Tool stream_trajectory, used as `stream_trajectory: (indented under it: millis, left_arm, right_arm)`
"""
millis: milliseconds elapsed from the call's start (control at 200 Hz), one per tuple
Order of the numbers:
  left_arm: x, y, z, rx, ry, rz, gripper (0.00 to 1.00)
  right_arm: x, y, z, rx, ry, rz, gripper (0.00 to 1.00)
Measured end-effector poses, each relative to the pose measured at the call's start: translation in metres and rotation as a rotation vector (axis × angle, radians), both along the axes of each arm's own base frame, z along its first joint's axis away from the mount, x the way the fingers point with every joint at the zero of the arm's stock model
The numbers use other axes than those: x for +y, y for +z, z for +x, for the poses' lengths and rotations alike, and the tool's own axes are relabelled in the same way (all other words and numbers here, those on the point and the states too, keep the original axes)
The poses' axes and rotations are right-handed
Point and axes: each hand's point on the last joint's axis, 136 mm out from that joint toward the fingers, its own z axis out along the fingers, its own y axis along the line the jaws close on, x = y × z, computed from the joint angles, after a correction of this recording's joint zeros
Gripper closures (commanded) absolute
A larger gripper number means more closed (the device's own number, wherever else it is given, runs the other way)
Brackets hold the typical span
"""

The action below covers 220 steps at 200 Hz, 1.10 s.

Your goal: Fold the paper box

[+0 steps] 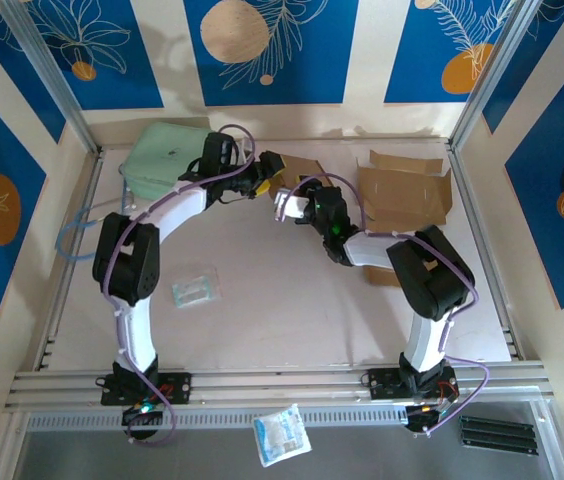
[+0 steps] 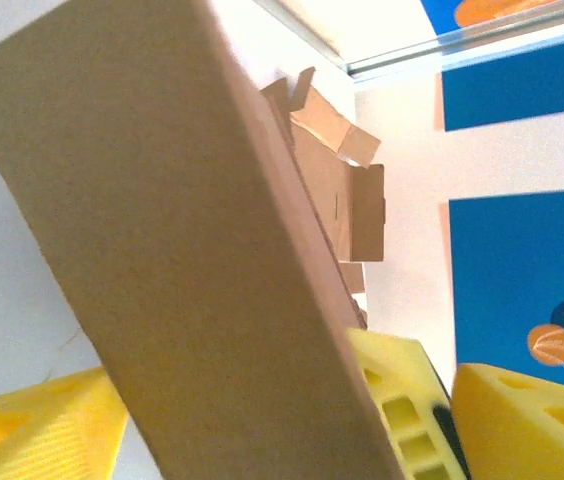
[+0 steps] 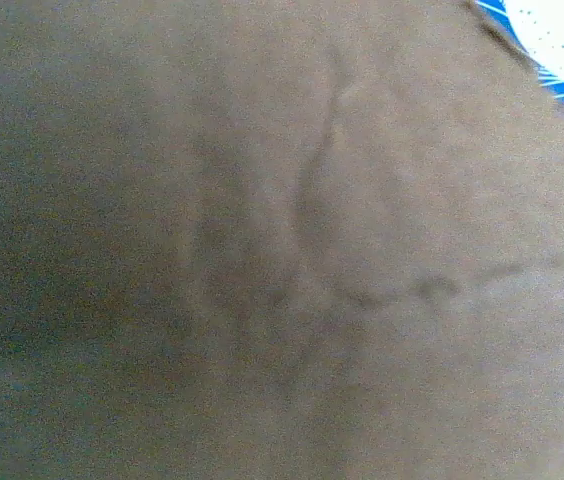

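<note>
A plastic packet (image 1: 196, 288) lies nearer the bases than the paper box (image 1: 303, 171). The box is up between both arms. The left end effector (image 1: 265, 180) is at its left, its long panel running between the yellow fingers (image 2: 32, 435). The right end effector (image 1: 300, 206) is against its near face. I cannot tell whether either grasps it. Flat cardboard (image 1: 402, 190) lies right of the box.
</note>
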Motion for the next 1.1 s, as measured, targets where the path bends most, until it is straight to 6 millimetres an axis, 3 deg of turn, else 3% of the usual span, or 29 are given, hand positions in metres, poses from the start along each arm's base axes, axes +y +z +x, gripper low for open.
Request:
stream_trajectory:
  millis: [275,415,510,570,665,885,955,1100]
  left_arm:
    - [0.038,0.082,-0.043,-0.220,0.036,0.014,0.08]
    - [0.066,0.116,-0.066,-0.387,0.066,0.111,0.06]
    - [0.084,0.127,-0.083,-0.481,0.082,0.214,0.05]
    - [0.094,0.127,-0.094,-0.516,0.086,0.275,0.04]
    - [0.108,0.116,-0.107,-0.538,0.086,0.362,0.04]
    - [0.122,0.050,-0.124,-0.424,0.051,0.483,0.04]
    - [0.124,0.033,-0.128,-0.385,0.041,0.500,0.04]
    - [0.123,0.015,-0.136,-0.357,0.003,0.508,0.02]
  right_arm:
    - [-0.017,0.016,-0.038,0.249,0.058,0.020,0.57]
    - [-0.012,0.051,-0.062,0.431,0.140,-0.019,0.58]
    - [-0.006,0.069,-0.082,0.518,0.176,-0.079,0.59]
    - [-0.003,0.068,-0.095,0.584,0.193,-0.131,0.59]
    - [0.003,0.049,-0.109,0.710,0.203,-0.221,0.59]
    - [0.021,-0.016,-0.117,0.932,0.218,-0.362,0.57]
    - [0.026,-0.029,-0.118,0.960,0.223,-0.381,0.51]
    - [0.030,-0.031,-0.120,0.971,0.236,-0.381,0.31]
